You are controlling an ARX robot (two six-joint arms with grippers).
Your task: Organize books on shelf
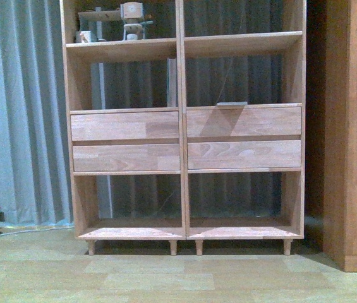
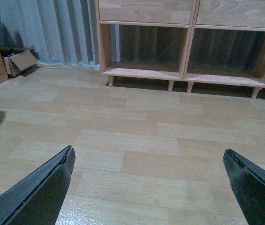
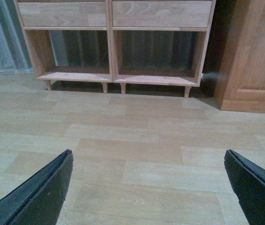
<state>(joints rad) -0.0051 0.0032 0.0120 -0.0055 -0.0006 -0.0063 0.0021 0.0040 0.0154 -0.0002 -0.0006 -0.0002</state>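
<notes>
The light-wood shelf (image 1: 181, 142) stands ahead on short peg legs, with four plain drawer fronts and open compartments above and below. Its lower part shows in the left wrist view (image 2: 146, 74) and the right wrist view (image 3: 109, 77). A thin flat pale object (image 1: 232, 104) lies on top of the right drawers; I cannot tell whether it is a book. Another thin, pale, book-like thing stands upright against the divider in the left compartment above the drawers. My left gripper (image 2: 147, 152) is open and empty over the floor. My right gripper (image 3: 147, 153) is open and empty over the floor. Both are well short of the shelf.
A darker orange-brown cabinet (image 1: 355, 158) stands right of the shelf, also in the right wrist view (image 3: 254, 56). A grey-blue curtain (image 1: 20, 113) hangs behind and to the left. A cardboard box (image 2: 19, 62) lies by the curtain. A small white figure (image 1: 132, 19) stands on the upper left shelf board.
</notes>
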